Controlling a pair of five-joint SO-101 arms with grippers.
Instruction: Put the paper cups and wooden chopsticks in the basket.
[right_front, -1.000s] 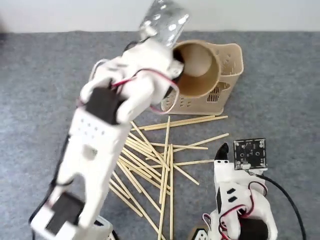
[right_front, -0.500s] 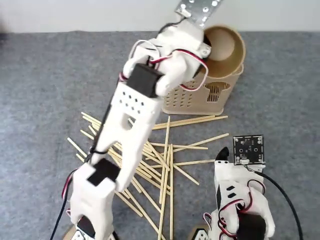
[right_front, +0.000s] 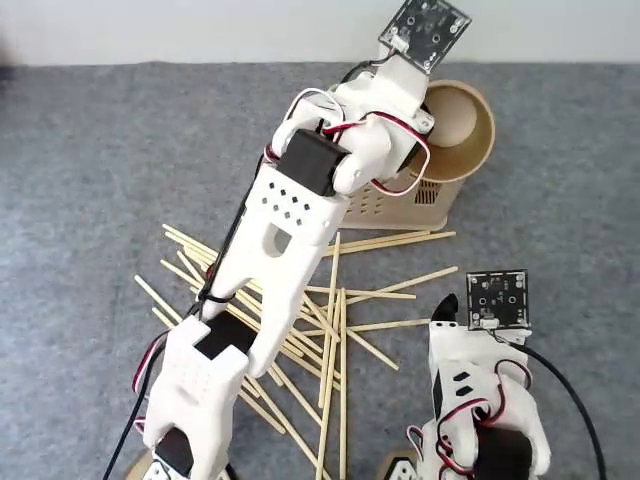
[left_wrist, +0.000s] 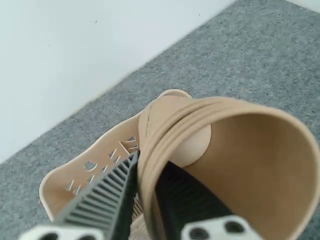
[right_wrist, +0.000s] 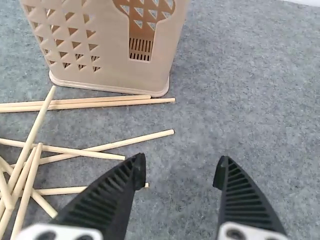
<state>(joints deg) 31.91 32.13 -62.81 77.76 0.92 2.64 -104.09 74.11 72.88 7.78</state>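
Note:
My left gripper (right_front: 424, 122) is shut on the rim of a stack of nested brown paper cups (right_front: 458, 118), one finger inside and one outside (left_wrist: 107, 192). The cups (left_wrist: 240, 150) hang tilted, mouth up, over the right end of the beige perforated basket (right_front: 395, 205), whose rim (left_wrist: 95, 165) lies just below them. Several wooden chopsticks (right_front: 300, 300) lie scattered on the grey carpet in front of the basket. My right gripper (right_wrist: 180, 172) stands open low over the carpet, near the chopsticks' tips (right_wrist: 150, 136) and short of the basket (right_wrist: 105, 45). It sits at the front right (right_front: 462, 306).
The left arm (right_front: 270, 250) stretches diagonally over the chopstick pile and hides part of it. A white wall (right_front: 150, 30) runs along the back, close behind the basket. Bare carpet (right_front: 90, 150) spreads to the left, and there is more (right_front: 570, 200) to the right.
The left arm has swung right and back with the cups, from the basket's middle to over its right end. The right arm has kept still.

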